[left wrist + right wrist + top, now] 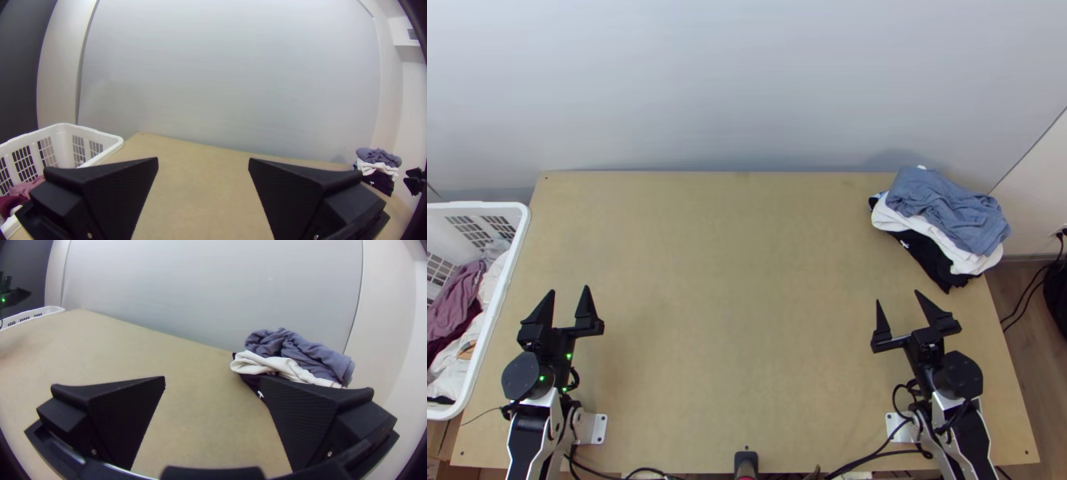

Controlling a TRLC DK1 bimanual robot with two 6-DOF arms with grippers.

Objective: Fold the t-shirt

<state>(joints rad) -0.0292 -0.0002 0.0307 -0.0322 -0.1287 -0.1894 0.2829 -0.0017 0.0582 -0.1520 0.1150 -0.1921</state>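
Hovering over the pale wooden table (pixel 731 304) with fingers spread wide and nothing pinched, both at the black left gripper (pixel 569 290) and at the black right gripper (pixel 897 297). Cannot tell the t-shirt from the other garments; probably lying in the white slatted plastic basket (pixel 475 205) along the table's left edge, bunched up with the rumpled mauve cloth (pixel 455 304) and the off-white cloth (pixel 449 374). Judging by this layout, folding not begun.

Could easily lift two garments at once from so loose a heap, through pinching too deep. Could also snag a sleeve on the basket's rim by pulling sideways before lifting high enough, or drag the basket along. Might lose the fabric altogether after catching just a thin crease.

Beyond the right gripper, at the far right corner, stacked loosely: crumpled blue-grey cloth (pixel 947 208) on top, white cloth (pixel 907 222) beneath, black cloth (pixel 927 260) at the bottom. Might topple at a careless brush, being uneven and close to the edge. Behind everything, standing as a limit to far reaches: the smooth pale grey wall (pixel 747 80). Near the right base, trailing: a thin black cable (pixel 875 456), likely to catch low-hanging fabric.
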